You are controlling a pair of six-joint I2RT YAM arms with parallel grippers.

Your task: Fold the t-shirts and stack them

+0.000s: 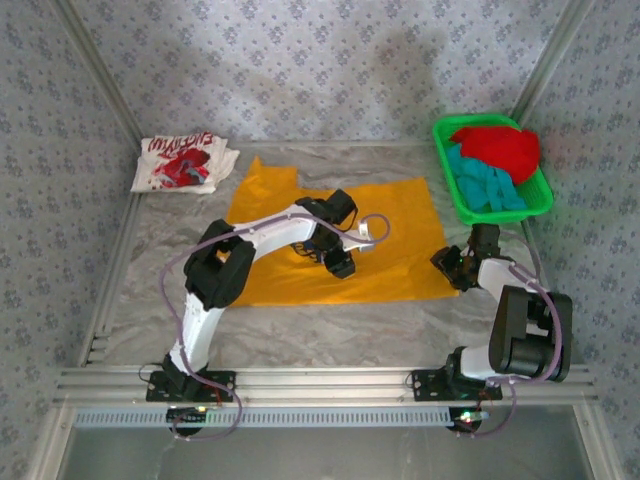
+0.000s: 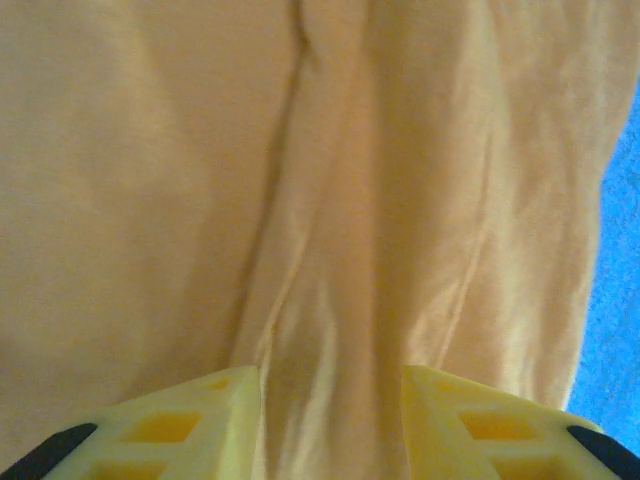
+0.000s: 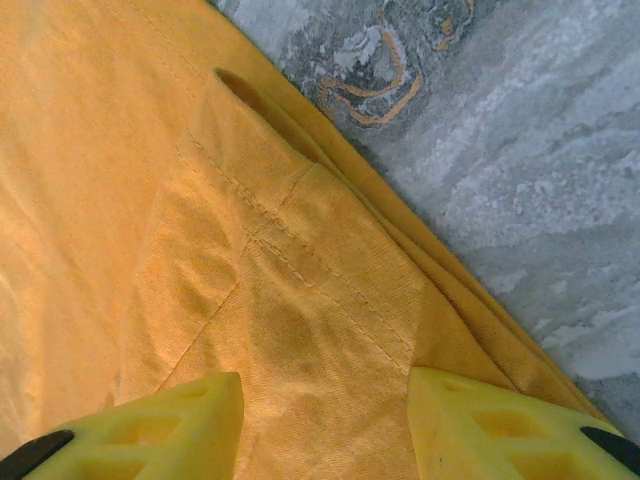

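Left hand (image 2: 330, 400): the fingers stand apart, partly open, directly over the yellow-orange t-shirt (image 2: 300, 200). A soft ridge of cloth runs up between them, but nothing is pinched. From above, this hand (image 1: 340, 262) sits near the middle of the garment.

Right hand (image 3: 325, 400): also partly open and holding nothing. It is poised low over the shirt's edge, where a stitched sleeve or hem lies doubled on the cloth (image 3: 150, 200). Bare counter (image 3: 520, 150) shows just beyond that edge. From above, it (image 1: 450, 265) hangs at the lower right corner of the shirt.

Yellow-orange t-shirt (image 1: 400, 230): it is spread broad in the centre of the counter (image 1: 330, 330), with a notch at its far left corner. No chest print is visible. It is judged to be at most partly folded and far from a compact bundle.

White t-shirt (image 1: 183, 163): this one has a red graphic and lies at the far left of the counter. It is bunched into a rough packet, well apart from the yellow one. Whether it counts as properly folded cannot be told.

Green basket (image 1: 495, 213): it stands at the far right and holds the red t-shirt (image 1: 500, 145) and the teal t-shirt (image 1: 485, 185), both crumpled and untouched.

Assessment: the task is in its early part. One shirt is possibly set down, one is being worked on, and two are not yet started. No stack has been built.
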